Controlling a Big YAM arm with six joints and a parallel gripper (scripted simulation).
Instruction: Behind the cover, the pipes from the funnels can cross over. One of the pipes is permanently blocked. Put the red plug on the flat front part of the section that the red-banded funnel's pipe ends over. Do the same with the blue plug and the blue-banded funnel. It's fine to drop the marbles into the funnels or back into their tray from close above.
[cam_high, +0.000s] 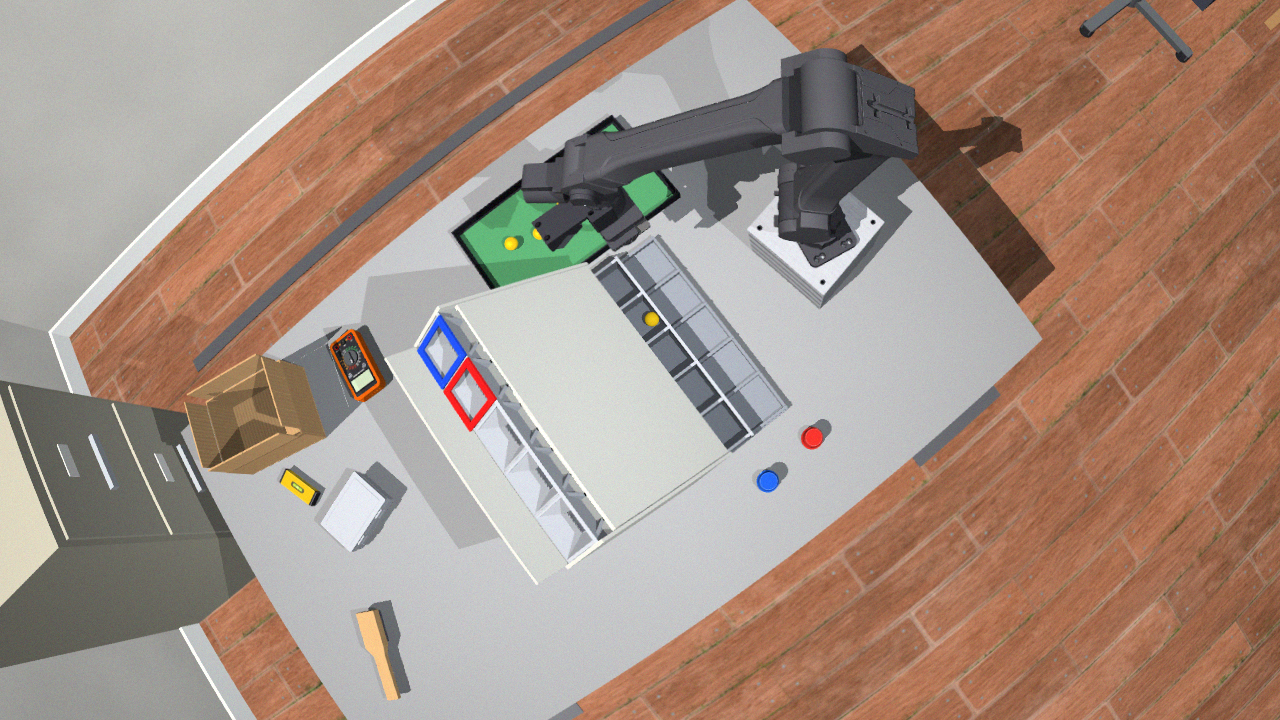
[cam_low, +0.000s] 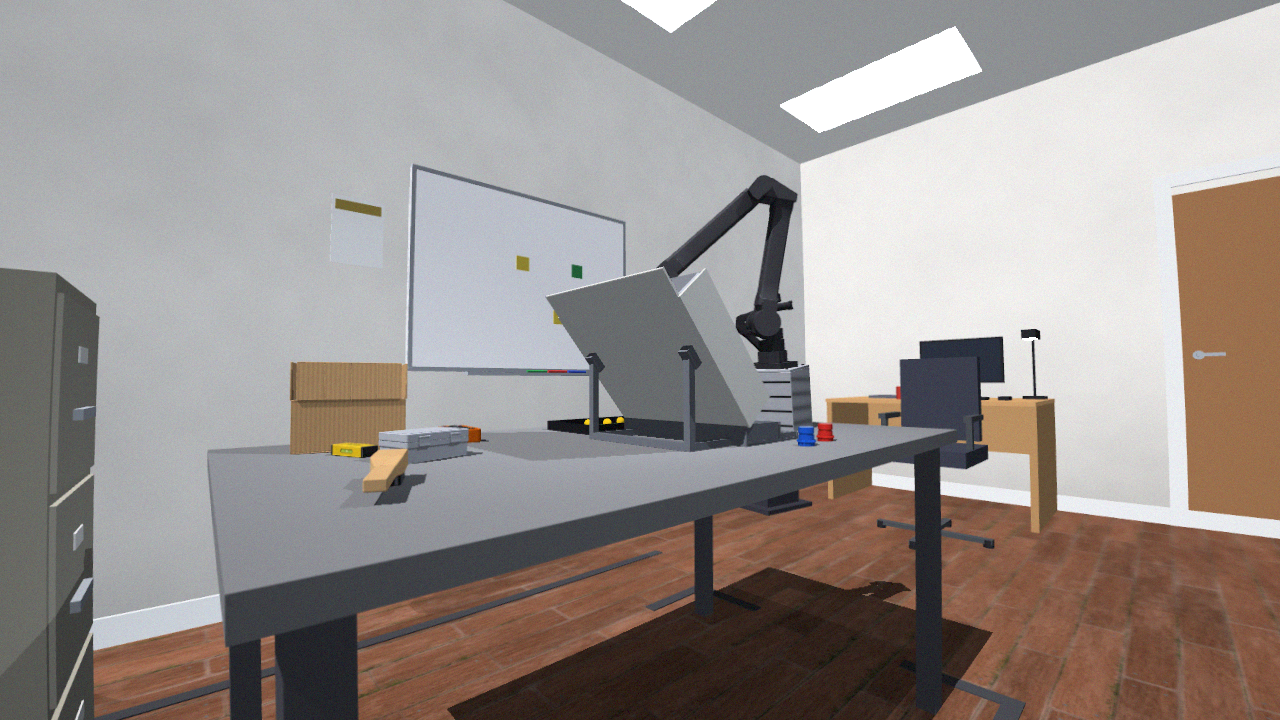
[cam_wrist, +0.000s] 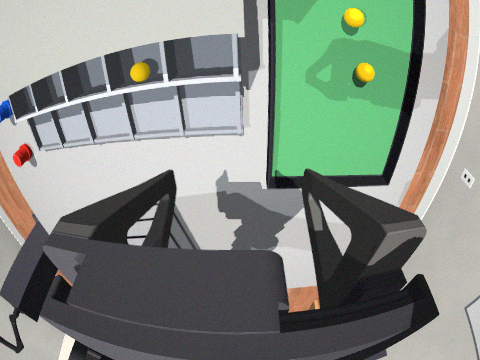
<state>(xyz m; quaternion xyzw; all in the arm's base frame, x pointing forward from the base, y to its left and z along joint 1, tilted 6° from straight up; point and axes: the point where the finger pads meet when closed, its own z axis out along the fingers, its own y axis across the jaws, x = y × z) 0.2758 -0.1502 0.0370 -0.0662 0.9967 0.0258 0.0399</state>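
My gripper (cam_high: 586, 223) is open and empty, high above the near edge of the green marble tray (cam_high: 552, 205). In the wrist view the fingers frame bare table beside the tray (cam_wrist: 340, 90), which holds three yellow marbles (cam_wrist: 354, 17) (cam_wrist: 365, 72). A fourth yellow marble (cam_high: 650, 317) lies in the second section from the tray end, also visible in the wrist view (cam_wrist: 140, 71). The blue-banded funnel (cam_high: 441, 349) and red-banded funnel (cam_high: 469, 393) sit at the cover's (cam_high: 581, 394) top. The red plug (cam_high: 811, 437) and blue plug (cam_high: 768, 480) stand on the table.
The robot base (cam_high: 819, 241) stands beside the section row. A multimeter (cam_high: 358, 362), a cardboard box (cam_high: 250, 411), a yellow level (cam_high: 298, 483), a grey case (cam_high: 353, 510) and a wooden brush (cam_high: 380, 653) lie beyond the funnels. The slanted cover hides my gripper in the exterior view.
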